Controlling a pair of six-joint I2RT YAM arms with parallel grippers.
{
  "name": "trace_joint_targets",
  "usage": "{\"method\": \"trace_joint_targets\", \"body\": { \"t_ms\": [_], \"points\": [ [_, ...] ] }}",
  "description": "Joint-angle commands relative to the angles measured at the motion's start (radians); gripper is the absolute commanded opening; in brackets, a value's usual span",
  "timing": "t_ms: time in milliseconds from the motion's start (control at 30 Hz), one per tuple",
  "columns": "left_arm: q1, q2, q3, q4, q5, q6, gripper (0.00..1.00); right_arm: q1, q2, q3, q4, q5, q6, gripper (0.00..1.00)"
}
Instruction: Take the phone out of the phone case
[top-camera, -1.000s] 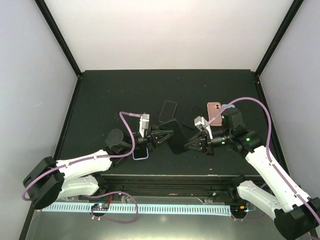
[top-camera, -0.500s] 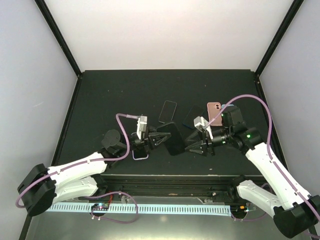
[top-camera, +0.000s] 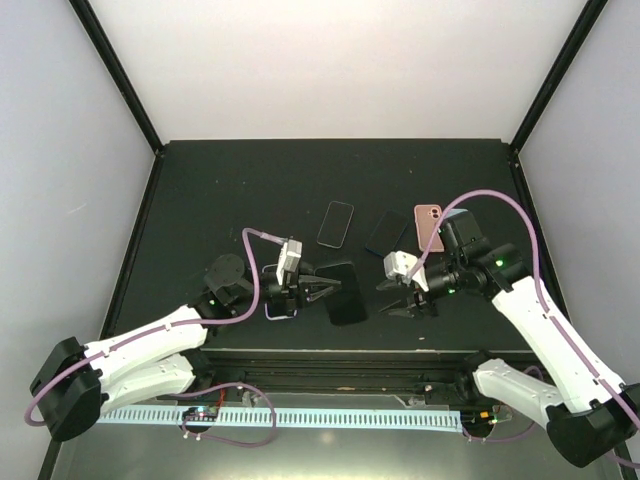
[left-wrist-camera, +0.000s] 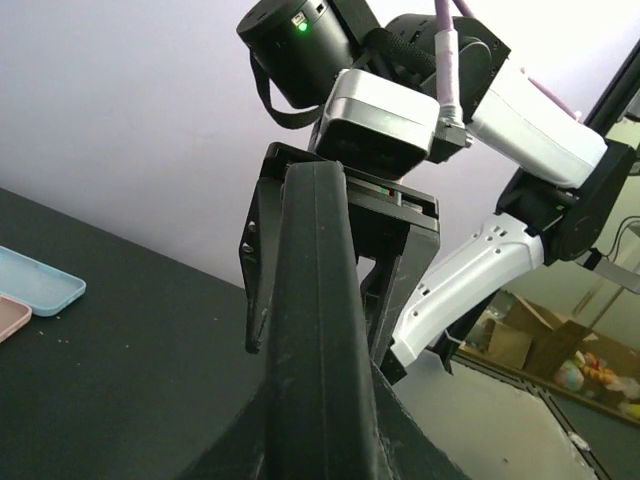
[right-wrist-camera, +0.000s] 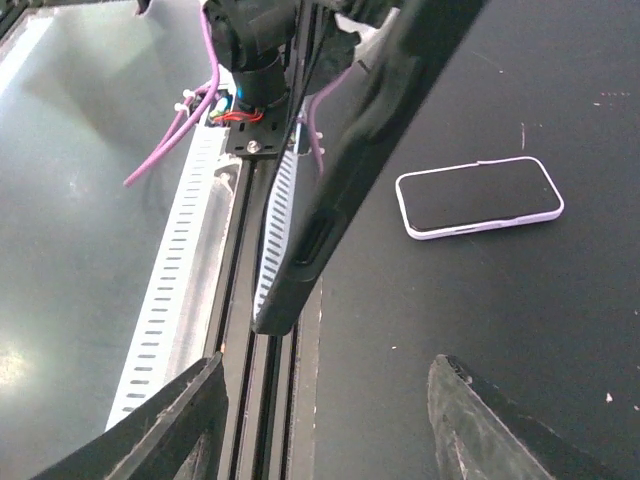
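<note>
From above, the left gripper (top-camera: 316, 291) clamps the black cased phone (top-camera: 344, 293) near the table's (top-camera: 200, 200) 6 o'clock edge, and the right gripper (top-camera: 396, 299) gapes unclenched just at the phone's 3 o'clock. The left wrist view shows a pale blue case (left-wrist-camera: 38, 282) at 9 o'clock. The right wrist view shows a lilac-rimmed phone (right-wrist-camera: 480, 197) lying flat at 3 o'clock.

White arm links (top-camera: 150, 335), black joints (top-camera: 222, 272), purple cables (top-camera: 500, 197), green LEDs (left-wrist-camera: 302, 24)

Your right gripper (top-camera: 393, 298) no longer grips the black phone (top-camera: 344, 293). Its jaws now gape, and it sits back to the right, clear of it. Only your left gripper (top-camera: 310, 290) holds it, now nearer the tabletop's near edge.
</note>
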Motion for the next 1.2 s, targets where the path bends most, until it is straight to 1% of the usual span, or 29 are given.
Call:
{"method": "trace_joint_targets", "body": {
  "t_ms": [0,167,433,600,800,967,1167],
  "points": [
    [0.005,-0.012,0.068,0.076,0.05,-0.011,0.06,0.049,-0.036,-0.007,0.003,0.073,-0.06,0.55],
    [0.004,0.006,0.066,0.131,0.056,-0.043,0.06,0.111,-0.039,-0.032,0.046,0.112,-0.007,0.52],
    [0.004,0.025,0.062,0.176,0.058,-0.07,0.05,0.223,-0.029,-0.049,0.1,0.15,0.061,0.51],
    [0.004,0.029,0.059,0.187,0.06,-0.079,0.05,0.257,-0.023,-0.048,0.131,0.158,0.09,0.43],
    [0.004,0.035,0.055,0.203,0.066,-0.094,0.04,0.273,-0.011,-0.041,0.145,0.177,0.089,0.25],
    [0.004,0.044,0.056,0.206,0.075,-0.111,0.03,0.294,-0.012,-0.036,0.143,0.215,0.059,0.22],
    [0.005,0.077,0.09,0.206,0.072,-0.214,0.02,0.34,-0.035,-0.029,0.149,0.295,0.0,0.22]
  ]
}}
